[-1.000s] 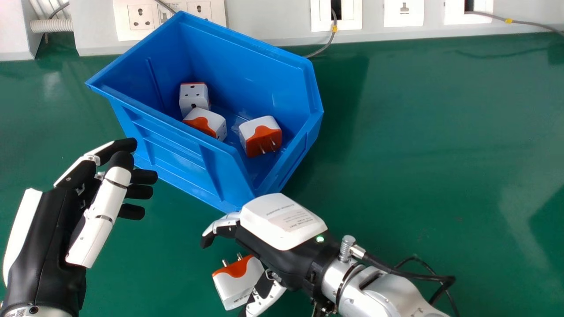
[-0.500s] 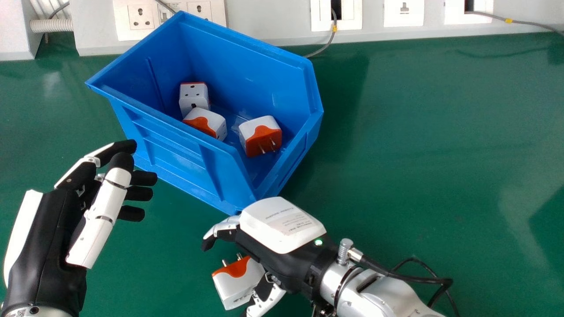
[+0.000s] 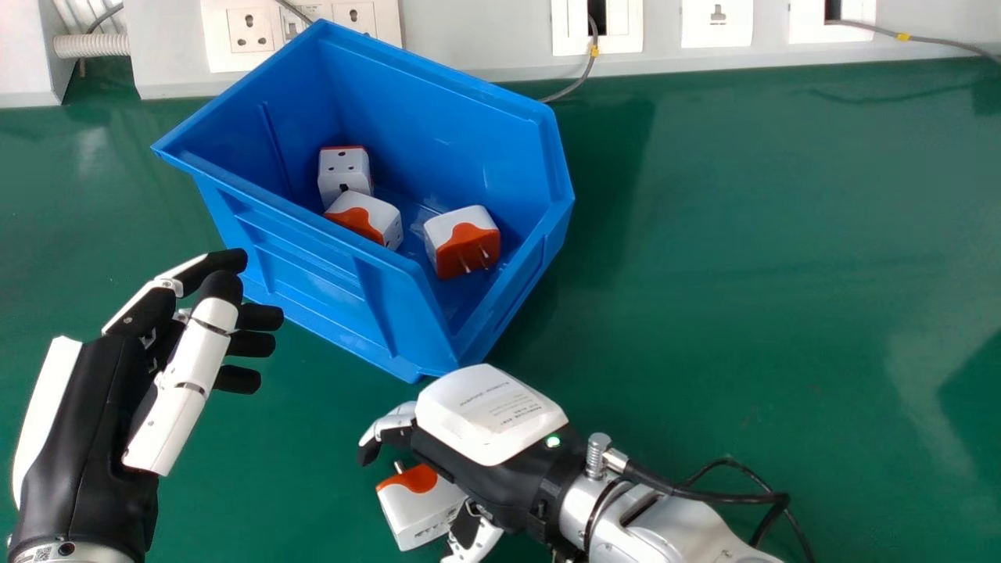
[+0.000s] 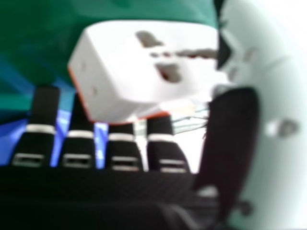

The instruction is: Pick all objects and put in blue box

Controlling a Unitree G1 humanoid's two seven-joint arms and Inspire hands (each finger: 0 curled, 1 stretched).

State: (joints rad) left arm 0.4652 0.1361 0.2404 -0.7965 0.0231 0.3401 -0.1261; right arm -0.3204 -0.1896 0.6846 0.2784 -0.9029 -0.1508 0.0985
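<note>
Three adapters (image 3: pixel 467 246) are in, folks, sitting inside the blue box (image 3: pixel 336 289) just beyond my right hand (image 3: pixel 493 414)! One loose adapter (image 3: pixel 414 512) to go that I can see, on the counter (image 3: pixel 743 274), between my thumb and fingers, which are parted around it with no pinch yet. My left hand (image 3: pixel 86 438) hangs off to the left, fingers loose. Nearly there, I reckon: squeeze, lift, drop it in.
</note>
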